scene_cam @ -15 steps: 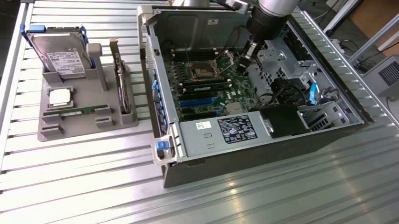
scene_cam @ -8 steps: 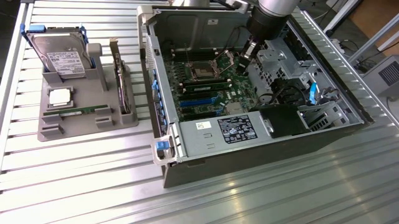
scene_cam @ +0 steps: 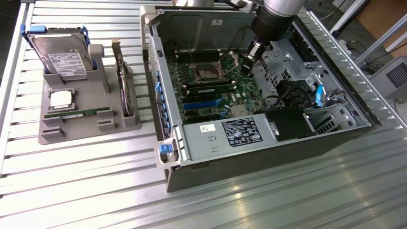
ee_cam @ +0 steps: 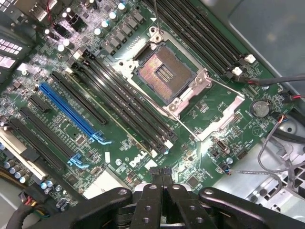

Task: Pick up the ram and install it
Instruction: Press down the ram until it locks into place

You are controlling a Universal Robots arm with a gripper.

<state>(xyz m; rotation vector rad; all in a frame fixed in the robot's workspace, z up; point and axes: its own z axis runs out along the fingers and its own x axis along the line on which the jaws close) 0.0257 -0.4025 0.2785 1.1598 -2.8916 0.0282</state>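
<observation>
The table (scene_cam: 267, 200) was ribbed, shiny metal. The computer case (scene_cam: 254, 157) was dull grey metal. The motherboard (ee_cam: 209, 109) was glossy green. The gripper (ee_cam: 161, 174) was matt black.

White "DELL" lettering stands on the green motherboard (ee_cam: 143, 143), near the memory slots (the one word that reads clearly). The power supply's label (scene_cam: 241, 132) and the hard drive's sticker (scene_cam: 66, 64) carry print too small to read.

1 open computer case (scene_cam: 267, 143) sits beside 1 grey holder (scene_cam: 70, 129). the holder carries 1 hard drive (scene_cam: 60, 55), 1 silver cpu chip (scene_cam: 62, 98), 1 ram (scene_cam: 83, 114) and 1 expansion card (scene_cam: 124, 86). 1 gripper (ee_cam: 161, 174) hangs over 1 motherboard (ee_cam: 209, 107).
</observation>
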